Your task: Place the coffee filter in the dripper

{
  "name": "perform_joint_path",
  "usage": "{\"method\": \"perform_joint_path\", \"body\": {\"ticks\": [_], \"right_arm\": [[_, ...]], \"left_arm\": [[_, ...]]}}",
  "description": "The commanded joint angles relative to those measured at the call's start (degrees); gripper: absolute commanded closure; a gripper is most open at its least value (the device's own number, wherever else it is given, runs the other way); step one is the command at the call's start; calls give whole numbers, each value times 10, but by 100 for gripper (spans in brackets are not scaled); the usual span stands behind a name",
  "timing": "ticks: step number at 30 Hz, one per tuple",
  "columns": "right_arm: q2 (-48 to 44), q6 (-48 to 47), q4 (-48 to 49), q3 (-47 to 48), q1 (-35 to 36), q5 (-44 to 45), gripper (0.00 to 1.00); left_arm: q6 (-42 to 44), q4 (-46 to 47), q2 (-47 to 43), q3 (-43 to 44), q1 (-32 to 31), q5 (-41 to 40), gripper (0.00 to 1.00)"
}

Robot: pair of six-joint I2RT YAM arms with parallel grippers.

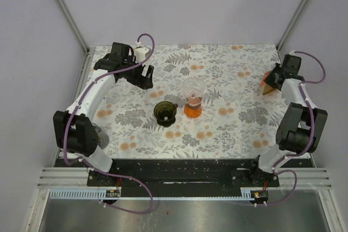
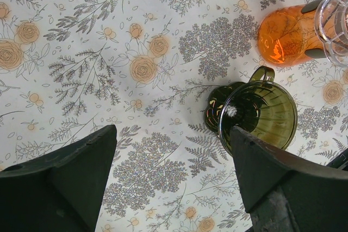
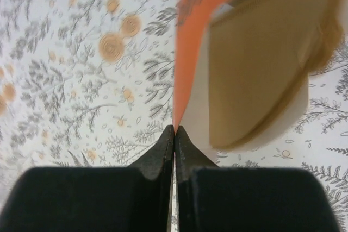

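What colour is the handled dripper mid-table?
The dripper is translucent dark olive green, clearest in the left wrist view.

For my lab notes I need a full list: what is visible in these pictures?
tablecloth: 1, white with grey and orange flowers, covers the table
green dripper: 1, dark green glass, middle of the table
clear glass piece: 1, clear, just right of the green dripper
orange glass piece: 1, orange, directly by the clear one
orange sheet: 1, orange, pinched in the right hand
coffee filter: 1 seen, brown, beside the orange sheet
left hand: 1, black, open, above the cloth near the green dripper
right hand: 1, black, shut, far right
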Motion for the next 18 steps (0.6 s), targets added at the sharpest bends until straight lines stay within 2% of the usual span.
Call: {"method": "perform_joint_path", "body": {"ticks": [1,10,18], "right_arm": [[-16,-113,-100,44,72,109,100],[-10,-205,-144,53,247,186,100],[-6,-264,-120,23,342,211,100]], "left_arm": [[9,19,-18,10,2,20,12],[10,18,-29,7,2,20,12],[10,19,-28,7,2,20,12]]}}
